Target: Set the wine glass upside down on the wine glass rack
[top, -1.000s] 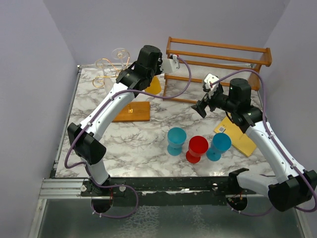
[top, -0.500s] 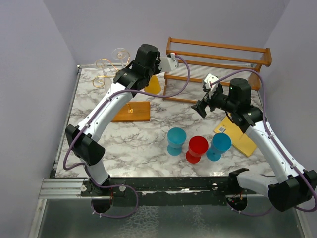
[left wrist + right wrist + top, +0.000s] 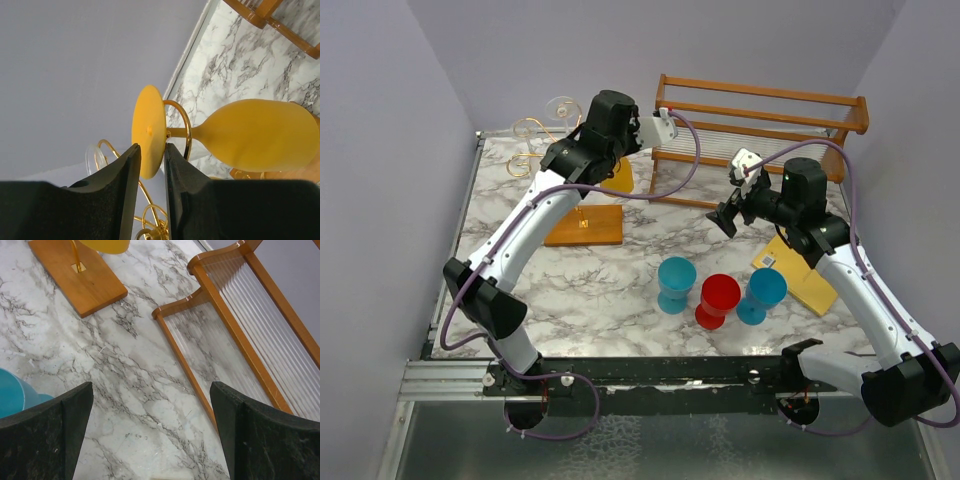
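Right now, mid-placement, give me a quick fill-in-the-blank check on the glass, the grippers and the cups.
1. The wine glass hanging upside down on the wine glass rack is ____ in colour.
2. The left gripper has its fingers on either side of the glass's foot, while the right gripper holds ____.
3. Between the two blue cups stands one cup coloured ____.

Missing words: yellow; nothing; red.

From the middle of the marble table point(image 3: 630, 268), seen from above: wooden base point(image 3: 585, 225) at 9 o'clock, gold wire arms point(image 3: 535, 130) at 10, slatted shelf rack point(image 3: 760, 120) at 1, three cups point(image 3: 720, 295) at 4; bare marble gives passage toward 6 and 7
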You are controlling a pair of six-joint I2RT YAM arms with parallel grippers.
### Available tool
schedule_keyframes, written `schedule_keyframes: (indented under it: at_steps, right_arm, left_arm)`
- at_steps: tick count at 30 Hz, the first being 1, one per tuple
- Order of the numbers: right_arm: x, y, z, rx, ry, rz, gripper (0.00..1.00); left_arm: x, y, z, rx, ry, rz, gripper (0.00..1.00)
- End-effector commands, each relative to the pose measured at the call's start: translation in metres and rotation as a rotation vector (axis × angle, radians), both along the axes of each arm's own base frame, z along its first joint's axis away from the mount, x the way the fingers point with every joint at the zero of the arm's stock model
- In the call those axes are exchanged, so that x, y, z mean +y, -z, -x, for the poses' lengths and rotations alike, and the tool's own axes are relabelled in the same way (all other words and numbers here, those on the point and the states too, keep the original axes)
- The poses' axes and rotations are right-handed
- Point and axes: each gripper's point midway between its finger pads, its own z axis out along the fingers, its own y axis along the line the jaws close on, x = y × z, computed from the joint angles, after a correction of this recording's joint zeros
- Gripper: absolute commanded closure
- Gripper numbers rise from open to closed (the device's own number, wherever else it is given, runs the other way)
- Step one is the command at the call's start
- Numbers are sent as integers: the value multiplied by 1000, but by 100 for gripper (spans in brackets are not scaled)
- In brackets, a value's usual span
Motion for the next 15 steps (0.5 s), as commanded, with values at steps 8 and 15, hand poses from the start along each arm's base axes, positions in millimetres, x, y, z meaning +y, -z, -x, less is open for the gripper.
schedule_keyframes:
  at_steps: [8,15]
  right_arm:
    - [-2,2,-4,-3,10,7,0]
    - [2,4,-1,10,-24,8,0]
  left_arm:
    - [7,-23,19,-23,17,59,70]
    - [3,-30,33,-12,56,128,66]
